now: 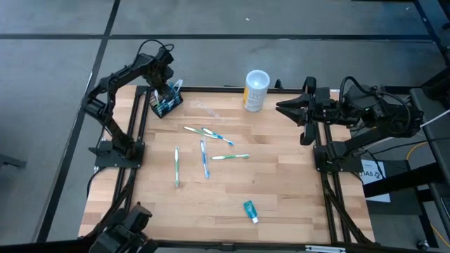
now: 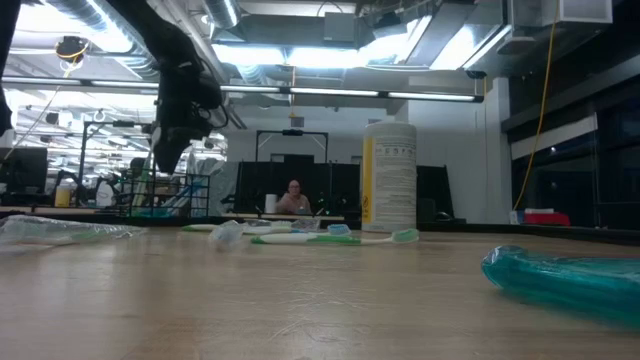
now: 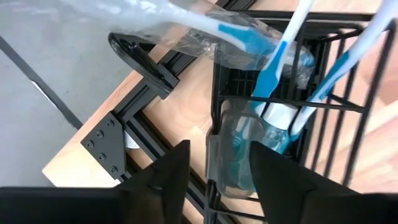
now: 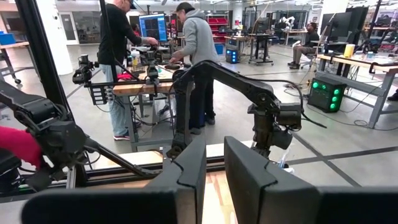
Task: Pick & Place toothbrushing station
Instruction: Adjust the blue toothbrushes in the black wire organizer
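Note:
The toothbrushing station (image 1: 167,102), a black wire holder, stands on the table's far left corner. Blue-and-white toothbrushes (image 3: 283,56) stand upright in it. A clear-wrapped toothbrush (image 3: 205,28) leans across its top. My left gripper (image 3: 217,177) points down over the holder's rim (image 3: 214,93), open. Its fingers flank a clear-wrapped teal thing (image 3: 239,149) standing in the holder. My right gripper (image 4: 214,180) hangs level above the table's right edge. Its fingers are a narrow gap apart with nothing between them. My left gripper comes from above with one finger (image 3: 168,177) outside the holder and the other (image 3: 273,180) over its inside. The wrapped teal thing's lower end (image 3: 233,180) lies between them. Whether either finger touches it or the rim, I cannot tell.
A white-and-yellow wipes canister stands at the far middle. Several loose toothbrushes (image 1: 204,156) lie on the wooden top, with a clear wrapper (image 1: 207,109) near the holder. A teal tube (image 1: 250,210) lies toward the near edge. People work in the room beyond.

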You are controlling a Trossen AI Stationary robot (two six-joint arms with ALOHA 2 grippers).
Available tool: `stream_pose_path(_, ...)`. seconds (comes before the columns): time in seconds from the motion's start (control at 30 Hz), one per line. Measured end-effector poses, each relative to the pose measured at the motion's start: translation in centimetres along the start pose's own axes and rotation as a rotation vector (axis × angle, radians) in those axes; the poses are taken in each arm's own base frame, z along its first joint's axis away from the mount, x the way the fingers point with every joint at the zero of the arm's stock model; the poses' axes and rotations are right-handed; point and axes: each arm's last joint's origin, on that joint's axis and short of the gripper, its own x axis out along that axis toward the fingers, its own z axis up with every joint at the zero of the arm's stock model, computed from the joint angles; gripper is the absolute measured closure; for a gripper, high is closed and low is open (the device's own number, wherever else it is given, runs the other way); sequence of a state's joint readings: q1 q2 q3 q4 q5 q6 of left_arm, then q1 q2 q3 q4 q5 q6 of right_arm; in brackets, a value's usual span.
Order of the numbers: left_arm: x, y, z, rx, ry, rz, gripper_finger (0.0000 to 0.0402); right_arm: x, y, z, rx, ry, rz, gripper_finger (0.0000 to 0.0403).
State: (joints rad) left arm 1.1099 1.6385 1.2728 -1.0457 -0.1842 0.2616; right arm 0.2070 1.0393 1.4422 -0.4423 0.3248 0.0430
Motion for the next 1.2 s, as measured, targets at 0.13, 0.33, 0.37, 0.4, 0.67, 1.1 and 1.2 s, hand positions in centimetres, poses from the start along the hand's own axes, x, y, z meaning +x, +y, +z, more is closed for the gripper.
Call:
stream_pose_path(0.13,-1.1,0.0,-0.5,-0.042,-0.032,-0.029,0.0221,0.0,0.0,0.0,-0.002,0.000,0.000,0.0343)
stream_pose_path(0.33,-4.2,-0.4,-2.0,-0.136,-0.123,-0.094,0.0213,0.0,0.0,0.0,-0.009,0.000,0.005,0.0343)
stream_pose_path(0.37,-5.0,-0.6,-2.3,-0.161,-0.153,-0.120,0.0214,0.0,0.0,0.0,-0.013,0.000,0.009,0.0343)
stream_pose_path(0.4,-5.8,-0.8,-2.7,-0.181,-0.186,-0.148,0.0214,0.0,0.0,0.0,-0.019,0.000,0.016,0.0343)
stream_pose_path(0.67,-13.1,-3.3,-6.9,-0.238,-0.505,-0.281,0.0213,-1.1,0.1,0.4,-0.059,-0.024,0.029,0.0343)
stream_pose_path(1.1,-20.3,-8.4,-14.8,-0.199,-0.777,-0.625,0.0235,-2.1,-0.2,0.4,-0.004,-0.019,0.006,0.0343)
stream_pose_path(1.2,-20.8,-9.3,-15.9,-0.168,-0.791,-0.647,0.0239,-1.5,0.0,0.2,-0.001,-0.004,-0.004,0.0343)
